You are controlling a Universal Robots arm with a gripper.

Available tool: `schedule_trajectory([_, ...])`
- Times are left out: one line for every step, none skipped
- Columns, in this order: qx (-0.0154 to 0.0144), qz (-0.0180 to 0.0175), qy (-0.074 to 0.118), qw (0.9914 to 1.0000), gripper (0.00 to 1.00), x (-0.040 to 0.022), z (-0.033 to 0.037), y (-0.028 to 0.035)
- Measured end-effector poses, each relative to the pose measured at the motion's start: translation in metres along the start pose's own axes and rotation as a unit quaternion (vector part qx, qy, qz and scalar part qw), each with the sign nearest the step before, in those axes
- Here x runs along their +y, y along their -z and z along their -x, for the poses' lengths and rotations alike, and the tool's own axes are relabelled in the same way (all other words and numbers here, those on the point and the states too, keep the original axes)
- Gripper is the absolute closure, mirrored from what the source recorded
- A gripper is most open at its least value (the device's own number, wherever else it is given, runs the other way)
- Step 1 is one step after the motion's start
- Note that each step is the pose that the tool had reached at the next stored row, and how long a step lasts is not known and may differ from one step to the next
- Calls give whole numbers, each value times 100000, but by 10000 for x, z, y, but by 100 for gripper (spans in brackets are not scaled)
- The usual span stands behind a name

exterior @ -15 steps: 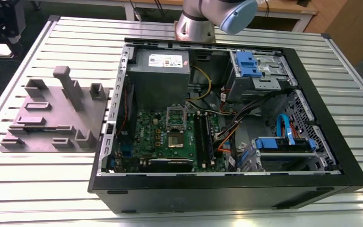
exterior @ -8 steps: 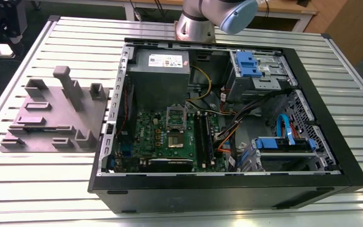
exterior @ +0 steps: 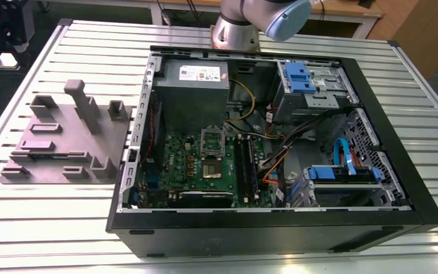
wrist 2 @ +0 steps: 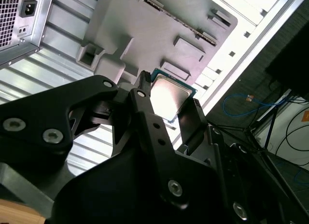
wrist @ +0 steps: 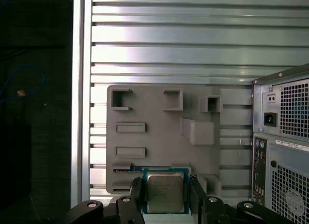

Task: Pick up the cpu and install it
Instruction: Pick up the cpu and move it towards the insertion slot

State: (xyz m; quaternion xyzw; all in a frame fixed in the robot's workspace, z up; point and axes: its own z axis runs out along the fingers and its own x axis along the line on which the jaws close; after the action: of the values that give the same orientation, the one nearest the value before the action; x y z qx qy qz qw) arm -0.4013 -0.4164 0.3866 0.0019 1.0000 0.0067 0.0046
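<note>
In both wrist views the cpu (wrist: 165, 192) (wrist 2: 169, 94), a small square chip with a silvery top and green rim, sits between my two black fingers. My gripper (wrist: 165, 199) (wrist 2: 169, 107) is shut on the cpu, one finger (wrist: 136, 195) on each of two opposite edges. I hold it high above the grey moulded fixture (wrist: 159, 137) (wrist 2: 145, 35). In the exterior view the motherboard (exterior: 203, 165) lies inside the open computer case (exterior: 264, 228), with its socket (exterior: 213, 153) near the board's middle and the frame hinged up.
The grey fixture (exterior: 67, 137) lies on the slatted metal table (exterior: 52, 228) at the exterior view's left of the case. A grey power supply (exterior: 192, 80), drive cages (exterior: 310, 85) and loose cables (exterior: 280, 154) fill the case. The arm's base (exterior: 242, 28) stands behind it.
</note>
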Motion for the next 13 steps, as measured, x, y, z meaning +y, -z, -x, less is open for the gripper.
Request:
schedule_trajectory([1,-3,0,100000,53,0,3,0])
schedule_trajectory([-1,2,0,100000,53,0,6,0])
schedule_trajectory([-2,0,0,100000,53,0,9,0])
schedule_trajectory([-5,2,-1,100000,53,0,12,-1])
schedule_trajectory([-1,0,1,100000,53,0,15,0])
schedule_trajectory([-5,1,-1,100000,53,0,18,-1])
schedule_trajectory([-4,1,-2,100000,53,0,20,-1])
schedule_trajectory([0,-1,0,100000,53,0,23,0])
schedule_trajectory([0,0,0,100000,53,0,26,0])
schedule_trajectory([-1,-2,0,100000,53,0,29,0])
schedule_trajectory([-4,3,-1,100000,53,0,32,-1])
schedule_trajectory([1,-1,1,100000,53,0,36,0])
schedule_trajectory([2,-2,1,100000,53,0,39,0])
